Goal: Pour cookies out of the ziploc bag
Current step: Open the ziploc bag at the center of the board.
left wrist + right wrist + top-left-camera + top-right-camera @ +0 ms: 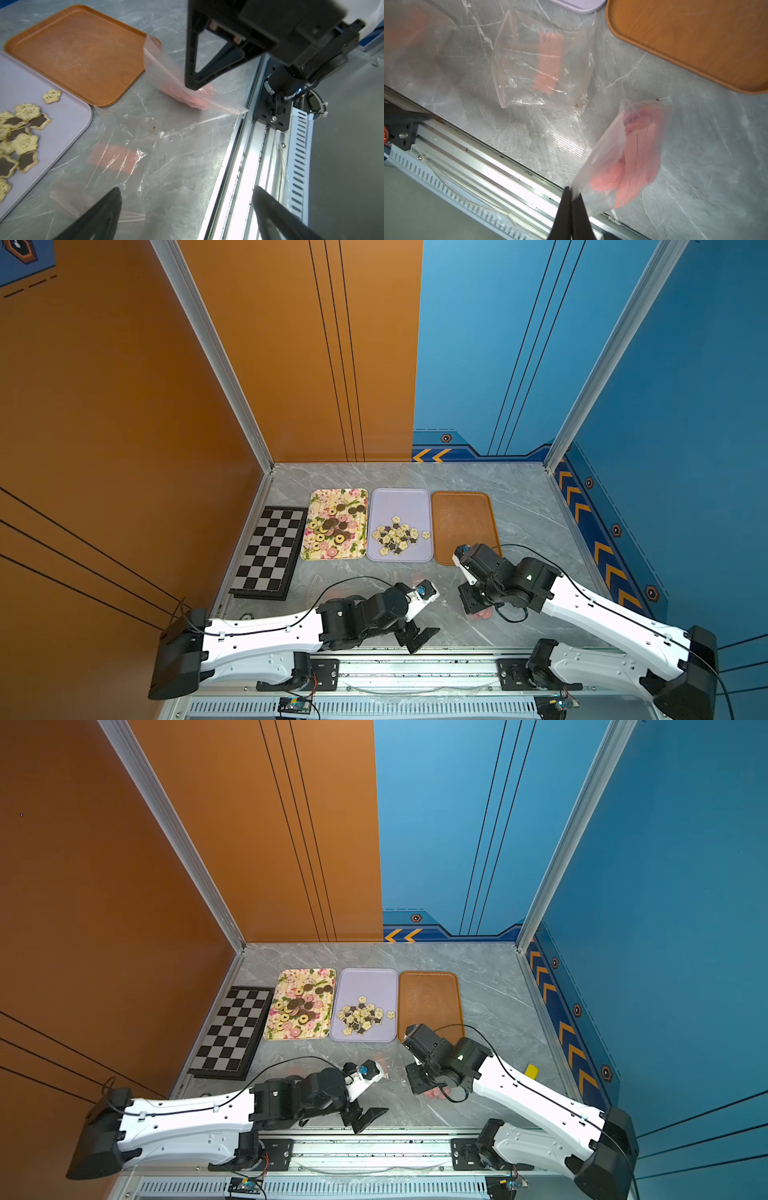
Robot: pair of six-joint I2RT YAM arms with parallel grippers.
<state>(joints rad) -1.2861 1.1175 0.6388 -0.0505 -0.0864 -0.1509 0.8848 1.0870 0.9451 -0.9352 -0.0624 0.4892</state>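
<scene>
Because the pink cookies (631,166) are the one kind not yet on a tray, the ziploc bag (608,145) around them is what matters: clear, soft and creased, it shows them slumped together as a pink mass in its middle. The right hand (571,192) has its jaws shut on one edge of the film, raising the bag at a tilt over the worktop (695,166) near a corner of the bare brown tray (695,41), probably where they should be tipped. Whether the bag's mouth is open I cannot tell. The left hand (187,188) hangs wide open, holding nothing, above an empty bag (128,153) lying flat. Other cookies lie on the lilac tray (399,502) and the floral tray (361,495).
</scene>
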